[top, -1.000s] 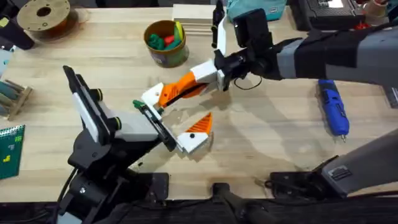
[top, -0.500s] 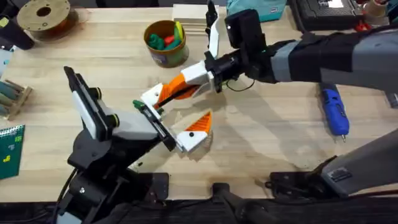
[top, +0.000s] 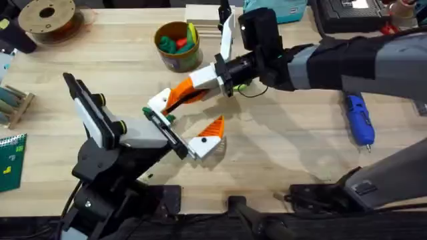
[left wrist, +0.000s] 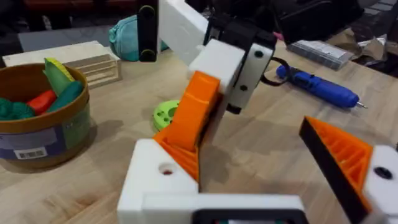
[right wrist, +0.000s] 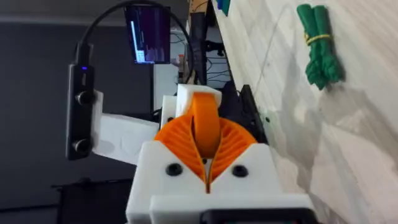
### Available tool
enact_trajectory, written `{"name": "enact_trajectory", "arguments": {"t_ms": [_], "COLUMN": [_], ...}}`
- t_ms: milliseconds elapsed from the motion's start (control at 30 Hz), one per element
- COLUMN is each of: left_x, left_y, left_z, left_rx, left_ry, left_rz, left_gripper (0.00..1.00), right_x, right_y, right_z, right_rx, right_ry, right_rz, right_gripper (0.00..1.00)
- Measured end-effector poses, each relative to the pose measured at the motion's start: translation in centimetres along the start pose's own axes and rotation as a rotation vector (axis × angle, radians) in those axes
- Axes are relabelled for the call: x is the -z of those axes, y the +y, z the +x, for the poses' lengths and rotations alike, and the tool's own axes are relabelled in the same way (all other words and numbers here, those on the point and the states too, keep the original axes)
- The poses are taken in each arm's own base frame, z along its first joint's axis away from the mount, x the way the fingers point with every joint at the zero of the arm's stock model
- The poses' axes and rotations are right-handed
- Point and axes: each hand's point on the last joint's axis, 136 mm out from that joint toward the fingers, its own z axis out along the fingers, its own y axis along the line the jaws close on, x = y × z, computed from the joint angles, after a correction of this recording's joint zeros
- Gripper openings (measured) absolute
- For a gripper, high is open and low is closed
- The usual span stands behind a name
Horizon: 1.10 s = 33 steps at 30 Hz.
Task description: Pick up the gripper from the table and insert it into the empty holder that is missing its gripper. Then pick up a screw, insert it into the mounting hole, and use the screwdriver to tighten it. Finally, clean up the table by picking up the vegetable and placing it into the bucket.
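My right gripper (top: 190, 90) (right wrist: 205, 152) is shut on the orange ribbed gripper (top: 179, 97) (left wrist: 191, 121) (right wrist: 205, 124). It presses that piece against the holder (top: 159, 103) (left wrist: 158, 183), the bare white finger block of my left gripper (top: 185, 122) (left wrist: 255, 162). The left gripper is open, and its other finger carries an orange pad (left wrist: 345, 155). The mounting hole (left wrist: 166, 169) shows dark on the holder's face. The blue screwdriver (top: 357, 117) (left wrist: 317, 87) lies at the right. The green vegetable (right wrist: 318, 43) lies on the table. The bucket (top: 177, 45) (left wrist: 37, 118) stands at the back. The screw is out of view.
A green ring disc (left wrist: 166, 114) lies under the right wrist. A brown filament spool (top: 47, 19) sits at the back left, and a wooden block stack (left wrist: 68, 59) stands behind the bucket. The bucket holds toy vegetables. A green card (top: 10, 160) lies at the left edge.
My right gripper has moved left and slightly back with the orange gripper, sliding it further onto the holder. The left gripper has shifted a little to the left.
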Motion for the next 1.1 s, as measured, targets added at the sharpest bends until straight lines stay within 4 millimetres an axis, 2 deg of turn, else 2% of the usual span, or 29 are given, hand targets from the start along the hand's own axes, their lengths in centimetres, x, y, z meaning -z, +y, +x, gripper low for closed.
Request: {"name": "enact_trajectory", "arguments": {"t_ms": [233, 1100], "left_x": [0.00, 0.01], "left_y": [0.16, 0.28], "left_z": [-0.01, -0.01], "left_rx": [-0.003, -0.002], "left_ry": [-0.001, -0.001], "left_rz": [-0.009, -0.015], "left_gripper": [0.988, 0.988], "right_x": [-0.16, -0.36], "right_y": [-0.06, -0.14], "right_z": [-0.11, -0.18], "right_rx": [0.049, 0.067], "right_ry": [-0.007, -0.013], "right_rz": [0.008, 0.016], "right_gripper": [0.013, 0.016]}}
